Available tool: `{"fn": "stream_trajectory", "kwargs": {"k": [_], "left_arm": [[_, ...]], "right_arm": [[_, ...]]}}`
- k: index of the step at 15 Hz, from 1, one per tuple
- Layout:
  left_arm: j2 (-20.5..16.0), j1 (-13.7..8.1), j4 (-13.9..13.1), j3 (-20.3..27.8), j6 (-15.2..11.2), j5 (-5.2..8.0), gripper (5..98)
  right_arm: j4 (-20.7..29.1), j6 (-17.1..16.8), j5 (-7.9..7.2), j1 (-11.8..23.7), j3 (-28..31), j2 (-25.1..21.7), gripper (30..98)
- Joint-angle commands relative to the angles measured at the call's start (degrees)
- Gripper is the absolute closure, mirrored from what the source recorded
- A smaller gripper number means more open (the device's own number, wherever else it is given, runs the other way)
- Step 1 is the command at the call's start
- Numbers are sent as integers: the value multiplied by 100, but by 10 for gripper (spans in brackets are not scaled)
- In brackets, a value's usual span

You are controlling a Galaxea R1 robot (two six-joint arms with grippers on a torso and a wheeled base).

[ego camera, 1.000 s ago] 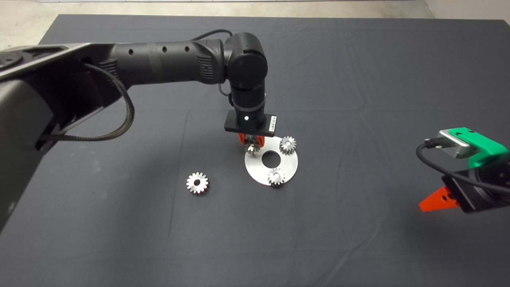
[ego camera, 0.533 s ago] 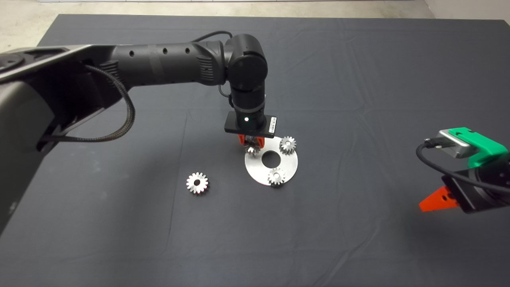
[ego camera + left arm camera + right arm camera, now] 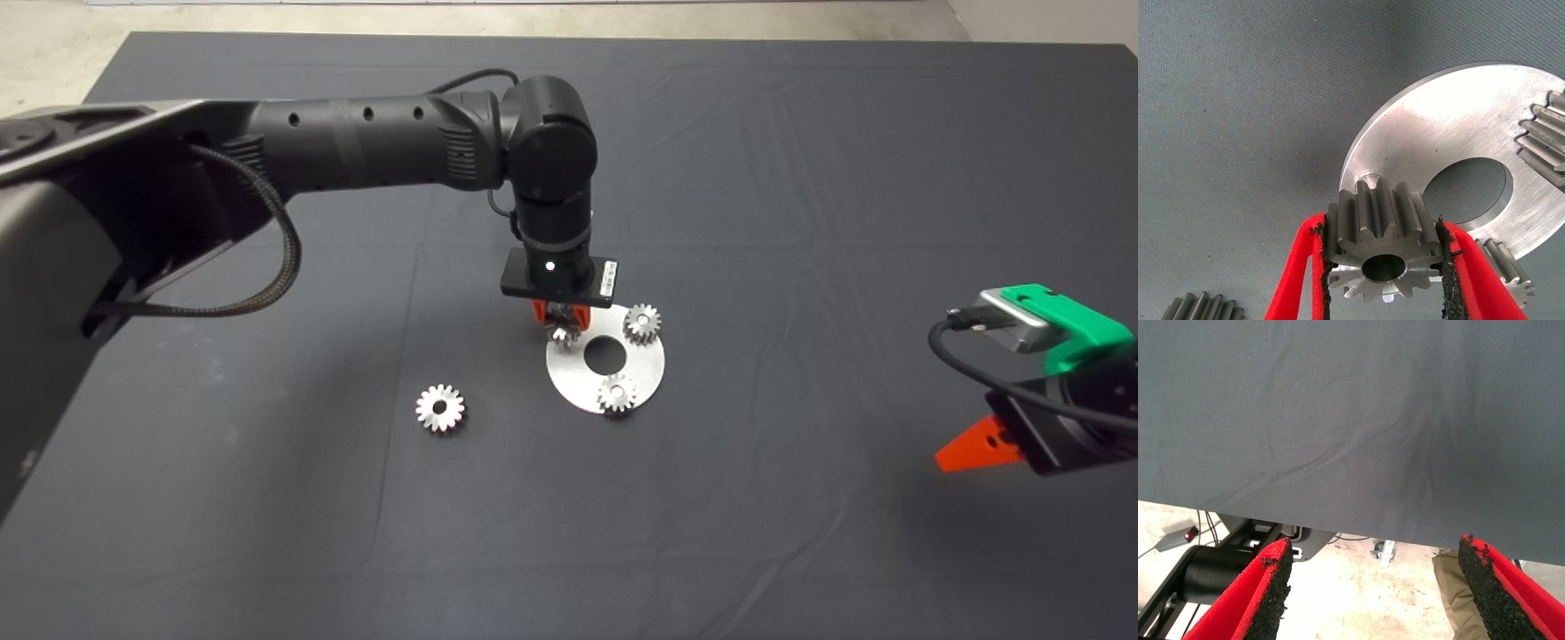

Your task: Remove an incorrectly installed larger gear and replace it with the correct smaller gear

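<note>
Reaching: left arm (image 3: 356, 142) extended in from the left side, wrist bent straight down over the far-left edge of the round silver plate (image 3: 645, 366).
Left gripper (image 3: 562, 322): pointing down at the plate; clamped on the smaller gear (image 3: 1383, 245), black pads pressed against the teeth on both sides.
Smaller gear: held flat, bore facing the wrist camera, poised just above the plate's rim over a small round pin (image 3: 1373, 183); seated or clear of it, cannot tell.
Plate: lying flat on the dark mat (image 3: 800, 178), large round hole (image 3: 606, 355) in the middle.
Other small gears: two standing on the plate, one at the far-right edge (image 3: 642, 322), one at the near edge (image 3: 617, 392).
Larger gear (image 3: 440, 408): lying flat on the mat, well apart from the plate, to its left and nearer.
Right gripper (image 3: 1371, 587): parked at the lower right edge of the head view, off beyond the mat's edge, fingers spread wide, holding nothing.
Change over the last second: hardly any; left arm in the same pose, grip unchanged, larger gear and both seated gears unmoved.
</note>
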Motion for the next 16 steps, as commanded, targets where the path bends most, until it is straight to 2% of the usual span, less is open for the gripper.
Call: {"fn": "stream_trajectory", "kwargs": {"k": [1,16], "left_arm": [[-9,-118,25,54,-29,35,743],[-9,-109,34,63,-47,35,743]], "right_arm": [[-136,-19,-61,118,10,-8,625],[-131,-19,-61,118,2,-17,625]]}}
